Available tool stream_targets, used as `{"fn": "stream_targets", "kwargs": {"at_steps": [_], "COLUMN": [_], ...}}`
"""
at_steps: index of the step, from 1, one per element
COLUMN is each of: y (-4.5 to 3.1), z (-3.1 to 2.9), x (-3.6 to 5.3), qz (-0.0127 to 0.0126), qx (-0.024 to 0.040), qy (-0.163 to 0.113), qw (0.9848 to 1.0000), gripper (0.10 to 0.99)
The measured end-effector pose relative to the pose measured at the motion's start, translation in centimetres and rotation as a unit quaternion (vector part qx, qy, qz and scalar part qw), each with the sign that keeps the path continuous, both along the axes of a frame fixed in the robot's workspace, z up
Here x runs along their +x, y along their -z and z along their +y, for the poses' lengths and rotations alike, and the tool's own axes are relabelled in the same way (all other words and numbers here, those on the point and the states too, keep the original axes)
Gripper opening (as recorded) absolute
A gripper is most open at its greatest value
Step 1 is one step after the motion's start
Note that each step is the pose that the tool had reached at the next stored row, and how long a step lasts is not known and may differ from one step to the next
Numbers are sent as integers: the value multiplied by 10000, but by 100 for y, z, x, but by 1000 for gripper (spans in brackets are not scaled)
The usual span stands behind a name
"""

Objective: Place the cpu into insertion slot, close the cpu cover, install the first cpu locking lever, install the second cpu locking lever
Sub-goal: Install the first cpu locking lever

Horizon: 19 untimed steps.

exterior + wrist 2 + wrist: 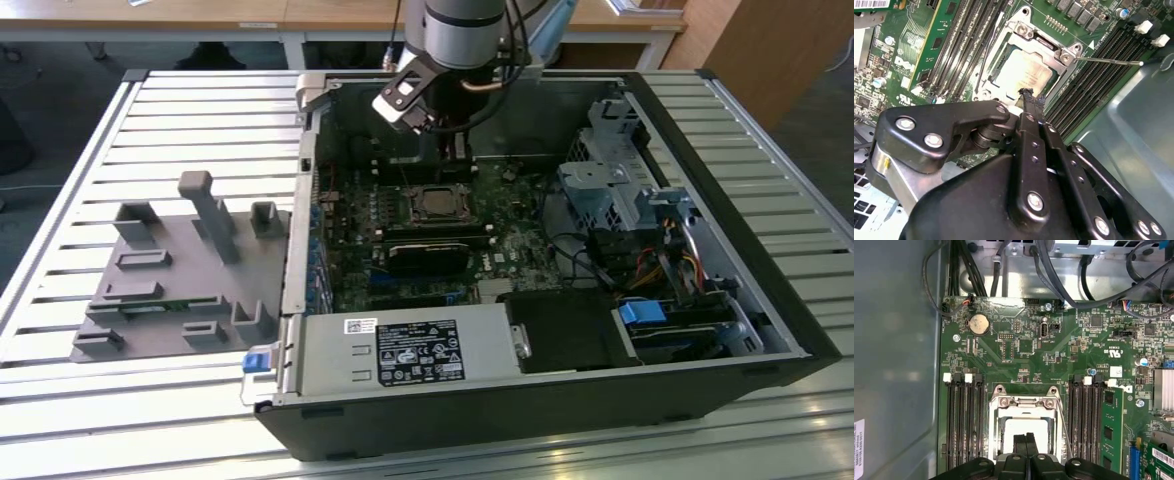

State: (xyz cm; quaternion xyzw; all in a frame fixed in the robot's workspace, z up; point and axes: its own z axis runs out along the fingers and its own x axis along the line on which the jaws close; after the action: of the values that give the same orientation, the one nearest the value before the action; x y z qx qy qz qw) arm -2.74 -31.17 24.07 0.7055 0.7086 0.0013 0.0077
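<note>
**A:** Where's the chip relative to the hand?

**B:** Going across the exterior view from its left: the grey moulded fixture plate sits on the slatted metal table, well apart from the work. Next is the open black computer case with the green motherboard inside. The small square insertion slot is mid-board, under the arm. The silvery square cpu lies flat in it. The thin silver-grey cpu cover is down around the chip as a frame.

**A:** And the gripper?

**B:** The black gripper has its fingertips pressed together with nothing between them. It hangs just over the edge of the chip and frame.

**A:** Clearance?

**B:** Long black memory slots flank the socket on both sides. The bare grey case wall is close beyond one bank. A thin metal locking lever sticks out from a socket corner, its free end over the slots. At the exterior view's right, the silver drive cage is well apart.

**A:** Blind spots?

**B:** In the first wrist view the fingers cover the socket's near edge. I can't tell if the tips touch the metal. In the exterior view the arm blocks the fingers.
</note>
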Motion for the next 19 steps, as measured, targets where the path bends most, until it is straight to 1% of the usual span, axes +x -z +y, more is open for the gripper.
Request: {"fn": "stream_targets", "kwargs": {"at_steps": [12,19], "y": [-54,-106], "z": [0,0], "x": [1,1], "qz": [1,2], "qx": [-3,-6], "qy": [0,0], "qw": [10000,10000], "gripper": [122,122]}}
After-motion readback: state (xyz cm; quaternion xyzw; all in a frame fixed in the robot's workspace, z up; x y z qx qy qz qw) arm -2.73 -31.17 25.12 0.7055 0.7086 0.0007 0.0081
